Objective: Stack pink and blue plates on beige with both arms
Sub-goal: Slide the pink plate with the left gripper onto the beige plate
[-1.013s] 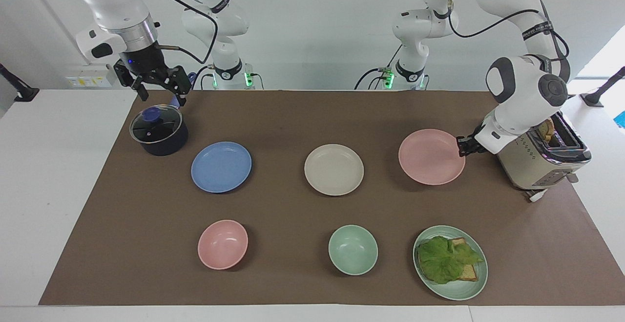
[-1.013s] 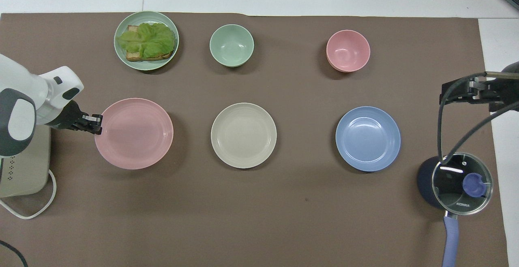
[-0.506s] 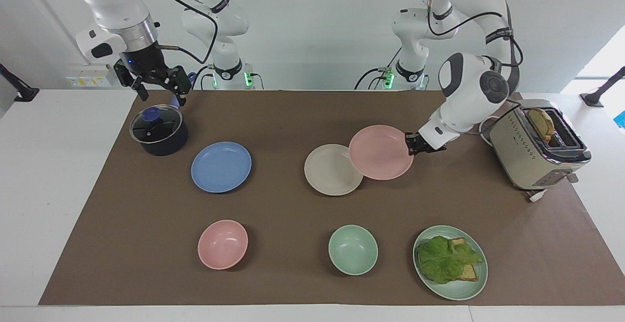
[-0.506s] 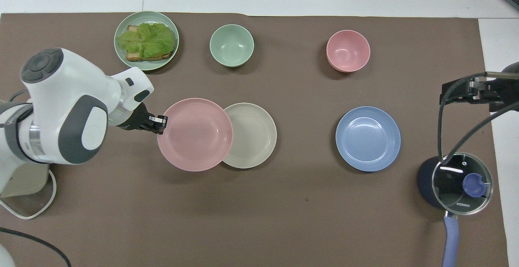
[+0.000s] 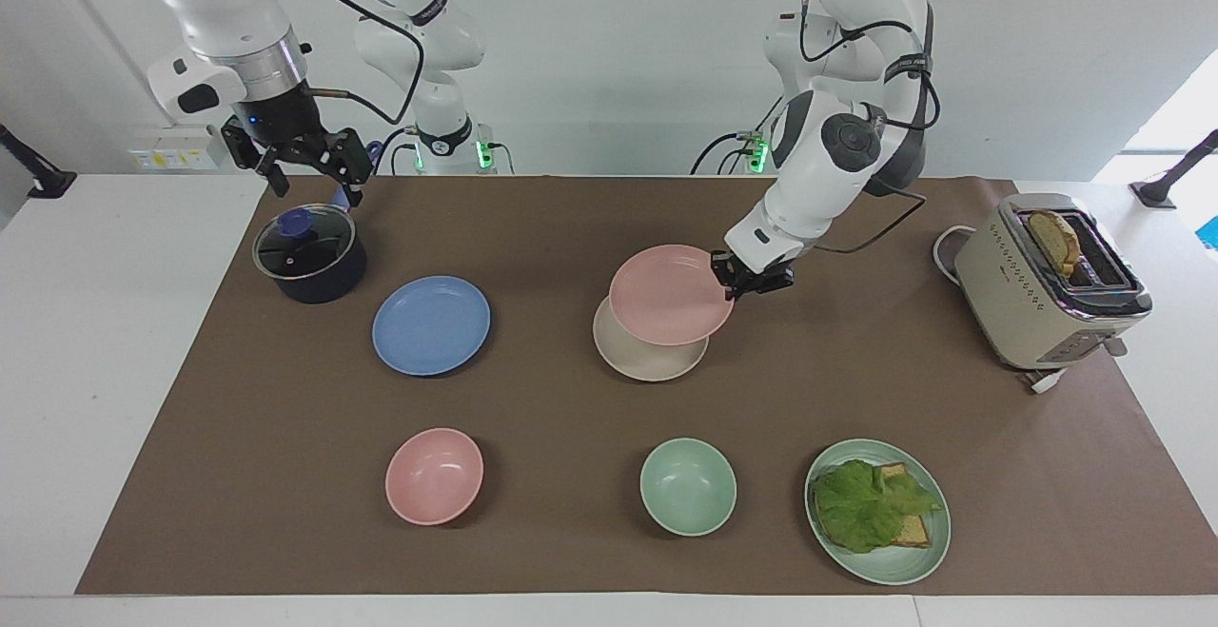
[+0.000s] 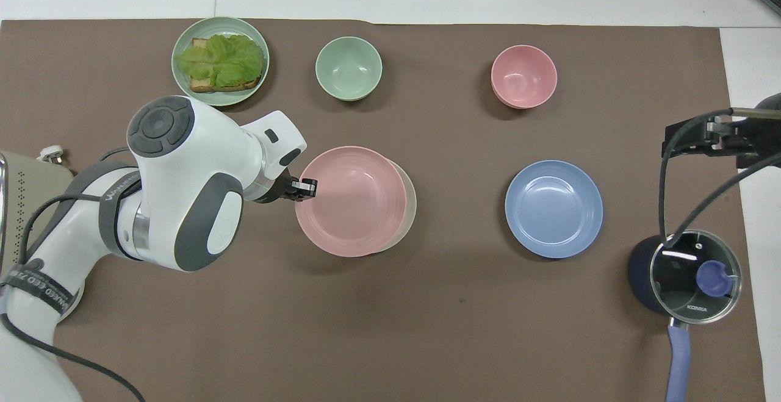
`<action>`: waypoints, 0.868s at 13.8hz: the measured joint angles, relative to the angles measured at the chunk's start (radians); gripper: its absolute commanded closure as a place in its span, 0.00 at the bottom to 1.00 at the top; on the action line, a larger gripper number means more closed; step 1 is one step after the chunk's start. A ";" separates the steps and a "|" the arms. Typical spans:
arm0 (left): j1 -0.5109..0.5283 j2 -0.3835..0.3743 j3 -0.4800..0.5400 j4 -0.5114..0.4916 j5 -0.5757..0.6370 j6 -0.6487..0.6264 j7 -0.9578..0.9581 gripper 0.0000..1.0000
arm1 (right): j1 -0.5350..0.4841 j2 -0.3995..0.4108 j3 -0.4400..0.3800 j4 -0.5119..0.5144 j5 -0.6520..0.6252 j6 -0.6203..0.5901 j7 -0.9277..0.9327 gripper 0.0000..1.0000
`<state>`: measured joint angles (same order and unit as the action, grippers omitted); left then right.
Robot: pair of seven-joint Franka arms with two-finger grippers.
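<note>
My left gripper [image 5: 729, 278] [image 6: 304, 187] is shut on the rim of the pink plate [image 5: 666, 294] [image 6: 351, 201] and holds it level in the air. The pink plate hangs over the beige plate [image 5: 647, 361] [image 6: 410, 207] and covers most of it; only a crescent of beige shows. The blue plate [image 5: 431, 324] [image 6: 554, 208] lies flat on the brown mat, beside the beige plate toward the right arm's end. My right gripper [image 5: 319, 191] [image 6: 695, 136] waits open above the pot, holding nothing.
A dark pot with a glass lid [image 5: 309, 251] [image 6: 686, 274] stands under the right gripper. A pink bowl [image 5: 434, 475], a green bowl [image 5: 687, 486] and a green plate with lettuce and bread [image 5: 894, 565] line the edge farthest from the robots. A toaster [image 5: 1037, 294] stands at the left arm's end.
The left arm lifted the pink plate from beside the toaster and carried it toward the table's middle, over the beige plate. The right arm has not moved.
</note>
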<state>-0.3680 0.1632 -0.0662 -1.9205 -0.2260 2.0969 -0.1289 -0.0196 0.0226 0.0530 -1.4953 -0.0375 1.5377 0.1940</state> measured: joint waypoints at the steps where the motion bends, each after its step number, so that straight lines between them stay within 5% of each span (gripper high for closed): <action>1: -0.003 0.016 0.001 -0.003 0.000 0.028 0.000 1.00 | 0.000 0.000 0.000 0.000 0.000 0.000 0.000 0.00; 12: -0.020 0.095 0.002 -0.005 0.000 0.114 0.000 1.00 | 0.000 0.000 0.000 0.000 0.000 0.000 0.000 0.00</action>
<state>-0.3878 0.2582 -0.0638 -1.9256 -0.2260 2.2106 -0.1288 -0.0196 0.0226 0.0529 -1.4953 -0.0375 1.5377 0.1940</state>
